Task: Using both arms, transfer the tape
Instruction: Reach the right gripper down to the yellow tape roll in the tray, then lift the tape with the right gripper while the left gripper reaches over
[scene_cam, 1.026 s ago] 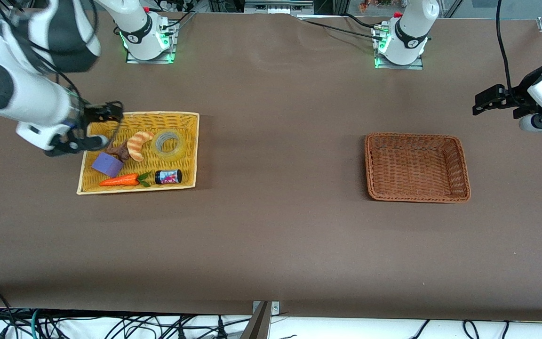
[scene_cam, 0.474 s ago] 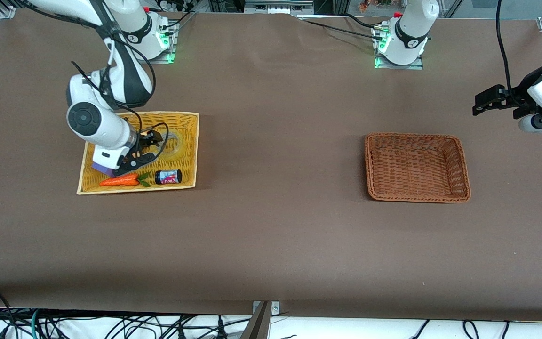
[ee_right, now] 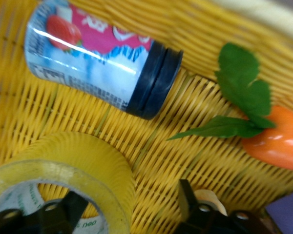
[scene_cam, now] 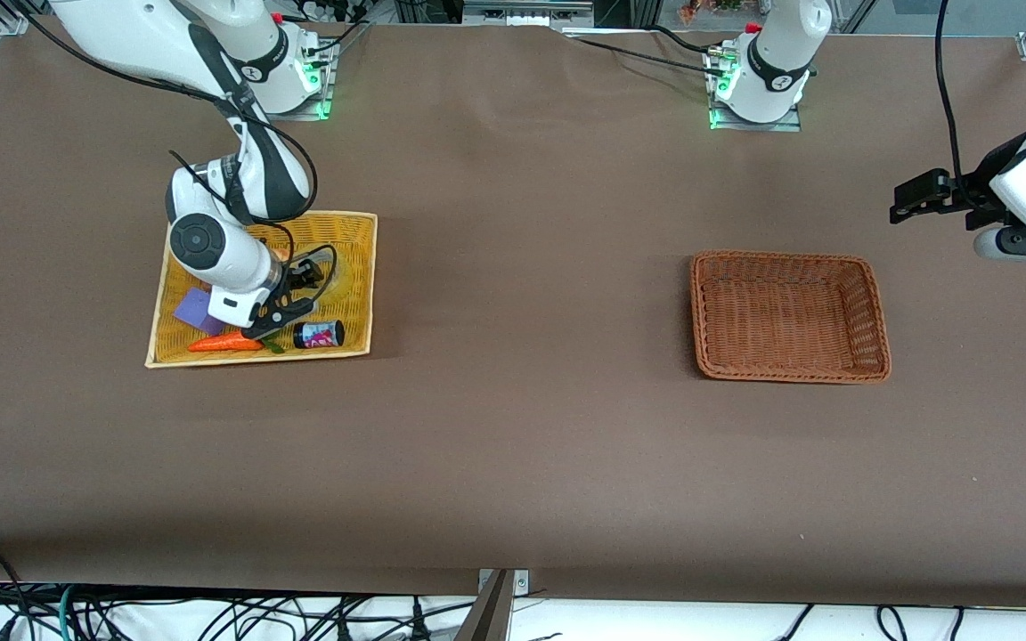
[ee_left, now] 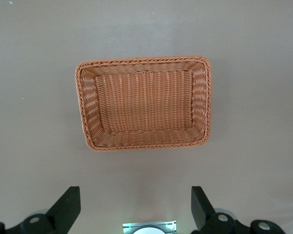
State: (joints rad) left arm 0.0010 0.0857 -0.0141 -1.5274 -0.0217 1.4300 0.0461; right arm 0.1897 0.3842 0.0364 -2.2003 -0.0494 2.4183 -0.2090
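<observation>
From across the tabletop (scene_cam: 513, 445), the right gripper (scene_cam: 292, 287) hangs low in the yellow basket (scene_cam: 362, 267) at the tape (scene_cam: 339, 271), which lies flat beside the small can (scene_cam: 318, 334). The left gripper (ee_left: 136, 204), fingers wide and empty, waits above the tabletop with the brown basket (ee_left: 205, 102) below its wrist camera. The right wrist view shows fingers spread, apparently straddling the tape's (ee_right: 83, 170) wall, one inside the core.

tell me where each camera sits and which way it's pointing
Front view: high across the table, facing both arms; right gripper low in the yellow basket, left gripper waiting aloft.
Left wrist view: looks down on the brown basket, open fingers showing; front view shares it.
Right wrist view: close over the tape, can, carrot.
</observation>
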